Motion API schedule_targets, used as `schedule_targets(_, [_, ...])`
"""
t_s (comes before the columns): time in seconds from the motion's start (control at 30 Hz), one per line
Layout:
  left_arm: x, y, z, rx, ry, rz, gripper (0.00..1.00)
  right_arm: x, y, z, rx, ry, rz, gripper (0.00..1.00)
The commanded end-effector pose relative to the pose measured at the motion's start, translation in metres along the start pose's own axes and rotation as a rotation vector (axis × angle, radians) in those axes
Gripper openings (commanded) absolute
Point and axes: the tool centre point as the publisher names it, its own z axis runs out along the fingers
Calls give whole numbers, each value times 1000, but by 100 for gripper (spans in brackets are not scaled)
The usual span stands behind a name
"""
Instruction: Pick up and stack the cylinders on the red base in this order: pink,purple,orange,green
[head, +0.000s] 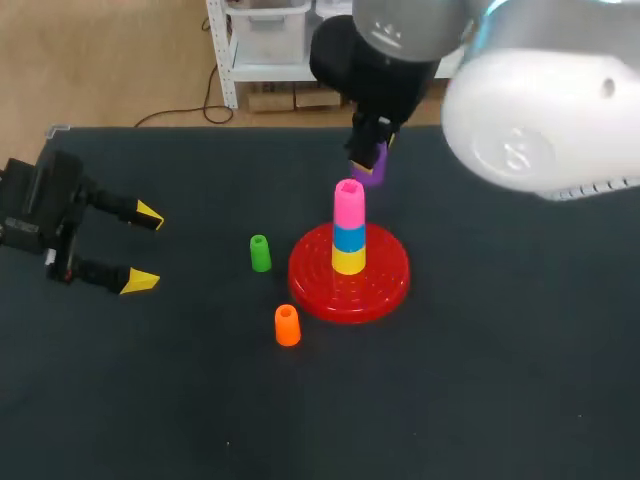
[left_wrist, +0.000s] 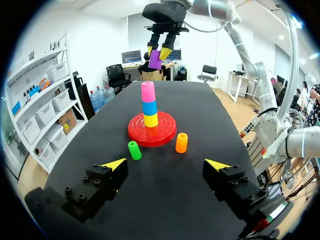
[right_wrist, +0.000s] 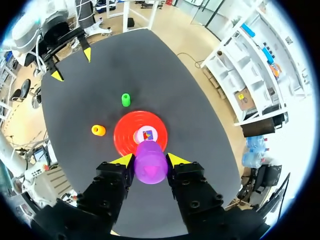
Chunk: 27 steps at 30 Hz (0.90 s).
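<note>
Right wrist view: jaws clamped on purple cylinder (right_wrist: 150, 166).

Round red base (head: 385, 290) carries an upright stack: yellow cylinder (head: 348, 260), blue cylinder (head: 348, 238), pink cylinder (head: 348, 203) on top. The purple cylinder (head: 372, 165) hangs above and behind it, clamped in the right gripper (right_wrist: 150, 161). Green cylinder (head: 260, 253) and orange cylinder (head: 287, 326) stand upright near the base, apart from each other.

The black, matte table (head: 470, 400) spreads wide under even light, its far edge straight, one corner showing.
</note>
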Motion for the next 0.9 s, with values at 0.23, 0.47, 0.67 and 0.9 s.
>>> schedule_targets(0.23, [2, -1, 0, -3, -4, 3, 100, -13, 3, 9, -22, 18, -4, 0])
schedule_targets(0.47, [2, -1, 0, -3, -4, 3, 100, -11, 3, 17, -23, 16, 14, 0])
schedule_targets(0.67, [2, -1, 0, -3, -4, 3, 100, -12, 0, 25, -28, 28, 25, 0])
schedule_targets(0.9, [2, -1, 0, -3, -4, 3, 100, -16, -2, 33, -34, 33, 30, 0])
